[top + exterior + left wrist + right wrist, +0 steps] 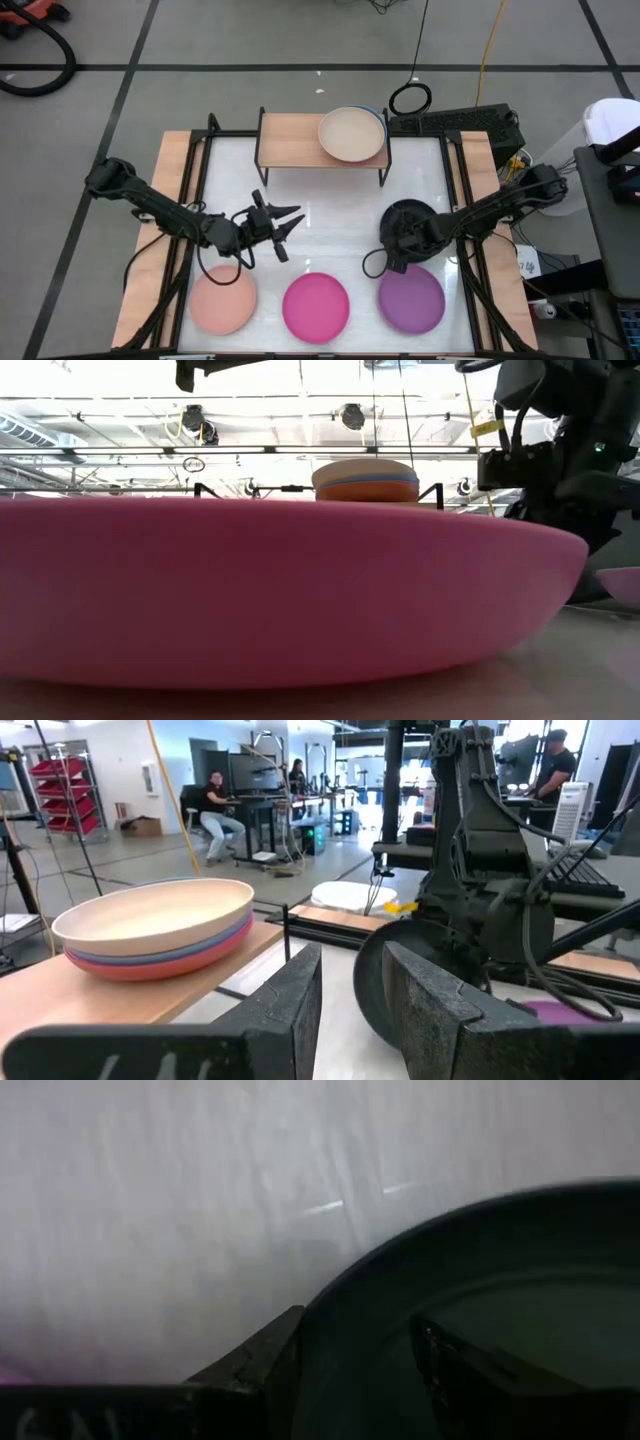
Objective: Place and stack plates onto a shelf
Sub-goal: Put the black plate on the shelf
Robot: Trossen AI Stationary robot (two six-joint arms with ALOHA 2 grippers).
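The light-wood shelf (pixel 300 140) stands at the table's far middle. A stack of plates (pixel 352 134) with a beige one on top sits on its right half; it also shows in the left wrist view (pixel 160 925). The peach plate (pixel 222 298), magenta plate (pixel 316 306) and purple plate (pixel 411 298) lie in a row near the table's front edge. My right gripper (pixel 398 250) is open at the black plate (pixel 405 228), just beyond the purple plate. My left gripper (pixel 287 230) is open and empty over the table's middle, left of the black plate. My right gripper has the black plate's rim (pixel 325 1295) between its fingers, one finger (pixel 455 1365) inside the dish and one finger (pixel 255 1355) outside it. In the left wrist view the plate (pixel 375 980) is tilted up; whether its lower edge is on the table, I cannot tell.
The white tabletop (pixel 330 220) lies between the shelf and the row of plates. The shelf's left half is bare. A black cable ring (pixel 410 98) lies on the floor behind the table. In the low view the magenta plate (pixel 280 600) fills the foreground. People are in the room beyond.
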